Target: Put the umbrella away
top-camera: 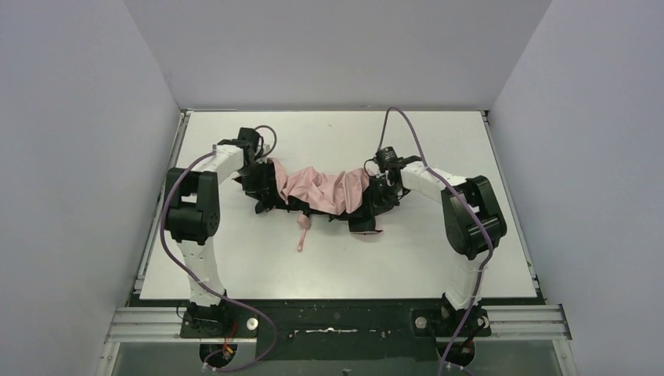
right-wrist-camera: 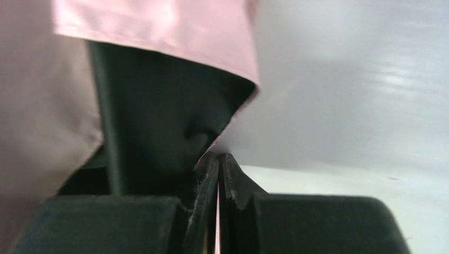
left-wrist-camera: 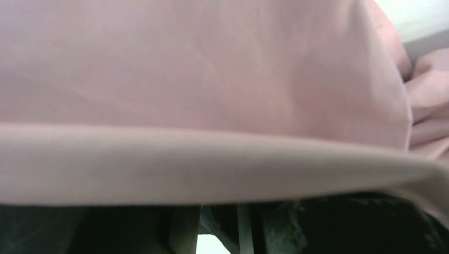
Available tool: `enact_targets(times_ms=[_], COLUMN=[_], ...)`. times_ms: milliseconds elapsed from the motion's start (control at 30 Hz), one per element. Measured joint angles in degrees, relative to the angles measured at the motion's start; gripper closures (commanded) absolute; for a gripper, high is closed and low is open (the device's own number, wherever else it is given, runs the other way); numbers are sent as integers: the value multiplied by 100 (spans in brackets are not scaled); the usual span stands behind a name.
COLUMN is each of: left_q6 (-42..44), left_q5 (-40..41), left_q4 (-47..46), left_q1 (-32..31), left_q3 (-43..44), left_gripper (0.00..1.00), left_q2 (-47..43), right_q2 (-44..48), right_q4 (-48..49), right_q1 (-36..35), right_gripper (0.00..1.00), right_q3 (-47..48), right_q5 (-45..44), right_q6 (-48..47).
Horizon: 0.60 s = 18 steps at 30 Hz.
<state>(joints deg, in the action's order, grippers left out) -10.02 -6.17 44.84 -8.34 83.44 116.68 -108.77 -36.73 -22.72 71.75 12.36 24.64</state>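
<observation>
Overhead, the umbrella [top-camera: 321, 188] is seen lying crumpled across the middle of the white desk [top-camera: 235, 258], its pink fabric stretched between the two arms, with dark parts showing beneath and a pink handle [top-camera: 302, 227] trailing toward the near edge. Only this view shows the whole layout. The left arm [top-camera: 192, 211] is bent at the elbow and reached inward to the fabric's left end, where the left claw [top-camera: 258, 182] is placed. The right arm [top-camera: 470, 211] is bent in mirror fashion, with the right claw [top-camera: 374, 197] set at the fabric's right end.

From the right wrist, what the overhead view lacks is supplied: the dark fingers [right-wrist-camera: 233, 185] are pressed together, a thin pink sliver is caught between them, and the fabric's edge is met at their tips, so the umbrella is gripped there.

From the left wrist, the picture is almost filled by blurred pink cloth draped close to the lens. Only dark, unclear shapes are seen below it, so whether the left claw is wide, narrow or gripping cannot be told.
</observation>
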Motion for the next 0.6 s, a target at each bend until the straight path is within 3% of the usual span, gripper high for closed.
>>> enact_targets(times_ms=[600], left_q6=[-654], left_q5=[-946], left_q4=[-1843], left_q1=[-1912], left_q3=[-723], left_gripper=[76], left_q2=[-271], right_q2=[-719], right_q4=[393], right_q1=[-713], right_gripper=[100], right_q3=[890], right_q5=[219], right_q6=[509])
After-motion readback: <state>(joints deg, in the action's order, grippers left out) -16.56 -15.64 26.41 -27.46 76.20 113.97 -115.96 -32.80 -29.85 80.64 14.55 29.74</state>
